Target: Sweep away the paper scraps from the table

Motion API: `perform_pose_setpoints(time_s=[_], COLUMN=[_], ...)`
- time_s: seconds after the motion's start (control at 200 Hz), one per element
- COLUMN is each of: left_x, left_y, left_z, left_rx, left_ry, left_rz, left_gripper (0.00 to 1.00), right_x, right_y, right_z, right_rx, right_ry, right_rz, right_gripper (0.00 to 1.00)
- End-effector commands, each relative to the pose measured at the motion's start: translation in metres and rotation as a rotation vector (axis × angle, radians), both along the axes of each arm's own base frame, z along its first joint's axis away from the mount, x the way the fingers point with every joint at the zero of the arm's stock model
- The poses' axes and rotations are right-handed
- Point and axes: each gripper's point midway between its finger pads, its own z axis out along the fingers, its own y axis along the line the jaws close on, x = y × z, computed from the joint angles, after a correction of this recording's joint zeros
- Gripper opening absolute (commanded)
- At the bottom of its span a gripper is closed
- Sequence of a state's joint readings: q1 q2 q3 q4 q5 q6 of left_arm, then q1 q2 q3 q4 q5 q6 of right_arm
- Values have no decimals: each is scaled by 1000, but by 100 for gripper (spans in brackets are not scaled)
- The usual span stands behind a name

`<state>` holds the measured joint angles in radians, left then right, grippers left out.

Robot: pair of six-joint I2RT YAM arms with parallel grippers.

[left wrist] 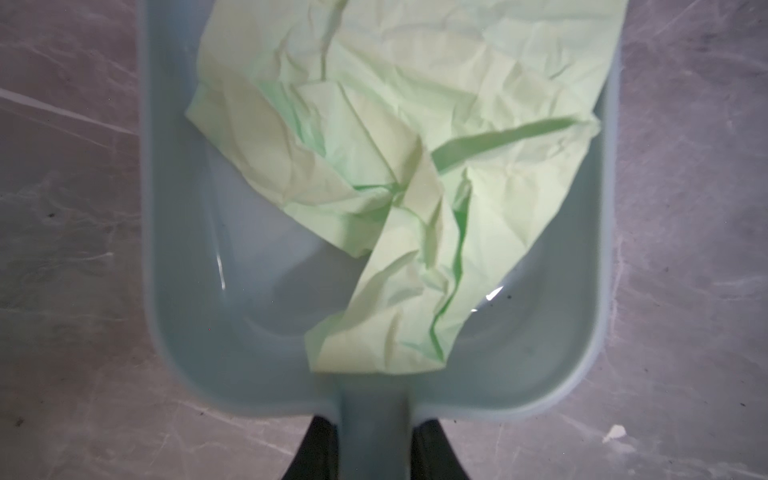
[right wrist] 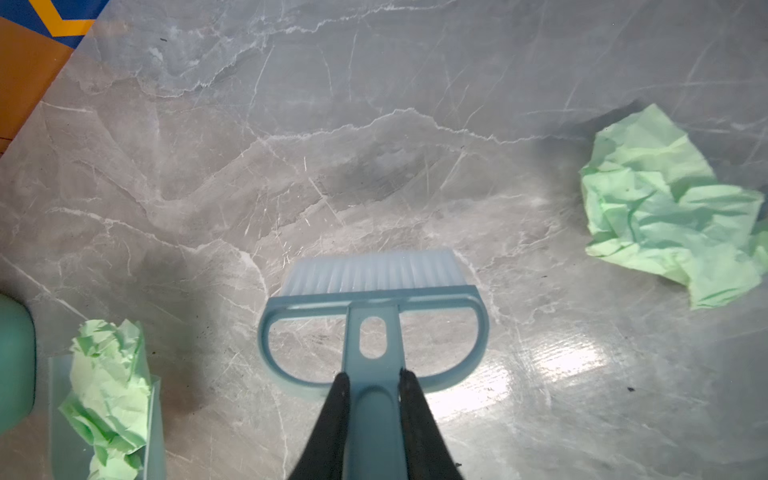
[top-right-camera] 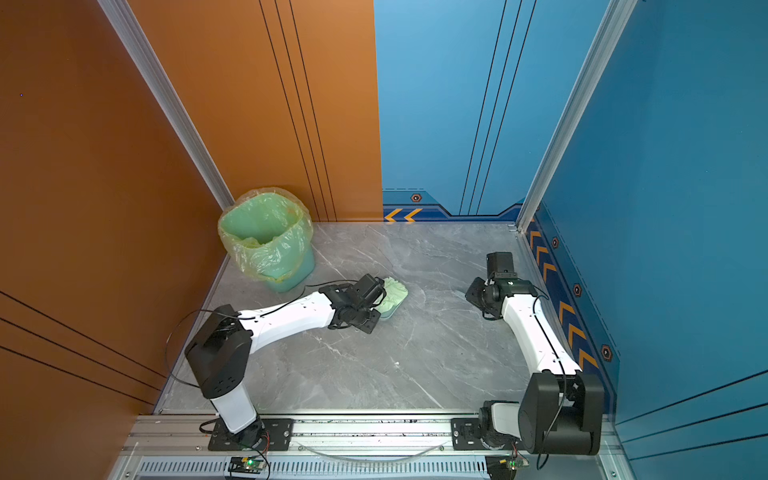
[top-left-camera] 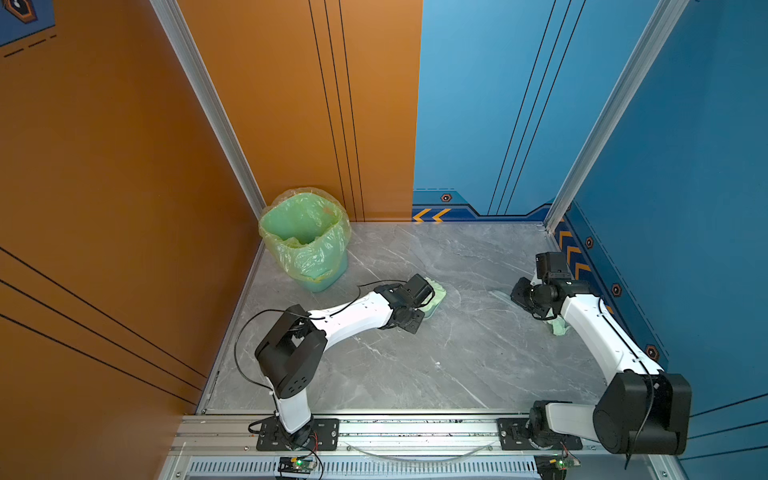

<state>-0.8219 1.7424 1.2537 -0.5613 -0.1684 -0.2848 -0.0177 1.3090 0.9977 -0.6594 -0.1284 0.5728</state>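
A pale blue-grey dustpan is moving over the table left of centre. A crumpled pale green paper scrap lies inside it and shows in both top views. My left gripper is shut on the dustpan's handle. My right gripper is shut on the handle of a small blue brush, whose bristles are in the air above bare table. Another green paper scrap lies loose beside the brush, by the right arm. In the right wrist view the dustpan and its scrap sit off to one side.
A green bin lined with a yellow-green bag stands in the far left corner, close behind the dustpan. A tiny white crumb lies mid-table. Walls close the left, back and right sides. An aluminium rail with both arm bases runs along the front.
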Motion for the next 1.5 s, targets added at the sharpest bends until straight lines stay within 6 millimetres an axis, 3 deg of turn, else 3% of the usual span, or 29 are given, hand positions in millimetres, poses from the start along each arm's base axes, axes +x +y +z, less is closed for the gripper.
perform_pose_setpoints(time_s=[0.0,0.676,1.231,1.497], left_x=[10,11,37,60], left_y=[18,74,146,191], left_z=[32,139,200,234], left_rx=[21,-33,-84,-95], left_ry=[-66,-151,-190,-265], left_rz=[20,118,326,433], left_gripper=[0,0,0,0], right_x=[9,12,15,16], right_y=[7,23,46,53], right_z=[9,19,17,22], right_rx=[-4,-71,-37,-34], right_ry=[-27,-6,-6,-24], right_rz=[39,160,265,309], right_gripper=[0,0,0,0])
